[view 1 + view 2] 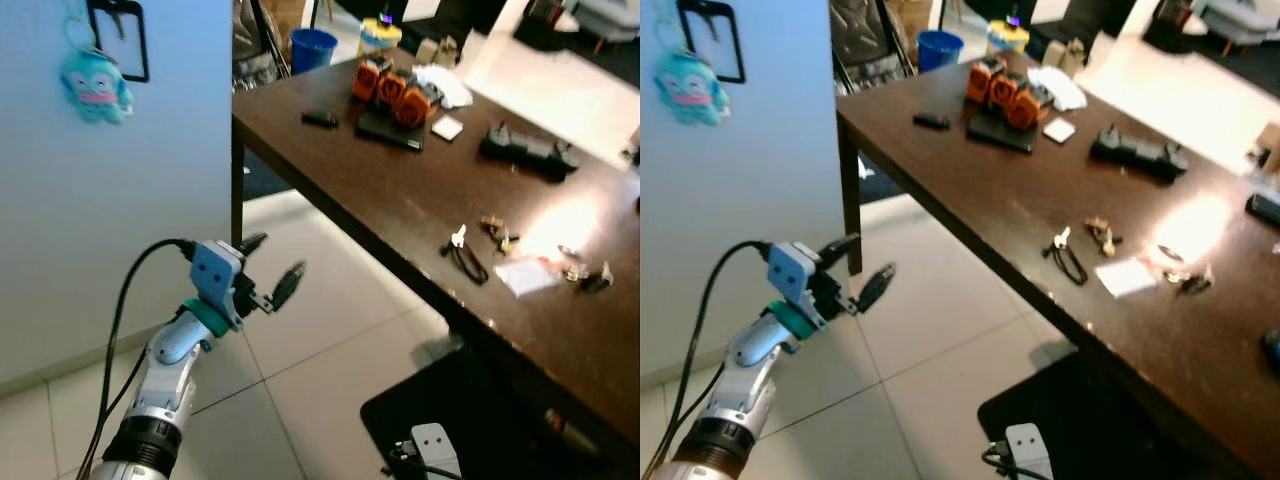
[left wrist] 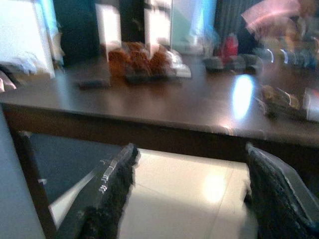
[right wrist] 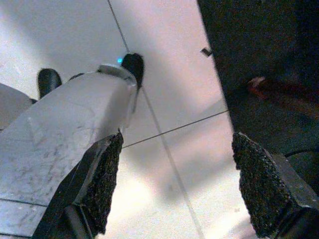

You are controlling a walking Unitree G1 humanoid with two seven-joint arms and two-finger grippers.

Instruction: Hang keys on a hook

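A small key on a black cord (image 1: 464, 256) lies near the front edge of the dark wooden table (image 1: 400, 195), with more keys (image 1: 497, 233) just behind it. On the white wall at the far left hang a teal plush charm (image 1: 95, 85) and a black strap loop (image 1: 122, 38); what holds them is cut off by the frame's top. My left gripper (image 1: 280, 255) is open and holds nothing, raised over the tiled floor between wall and table. Its fingers (image 2: 112, 194) point towards the table edge. My right gripper (image 3: 177, 184) is open, hanging low and facing the floor.
Orange objects (image 1: 393, 90), a black flat case (image 1: 390, 130), a black device (image 1: 528, 150) and a white slip (image 1: 525, 275) lie on the table. A black mat (image 1: 480, 410) covers the floor beneath its near end. A blue bin (image 1: 313, 48) stands beyond the table's far corner.
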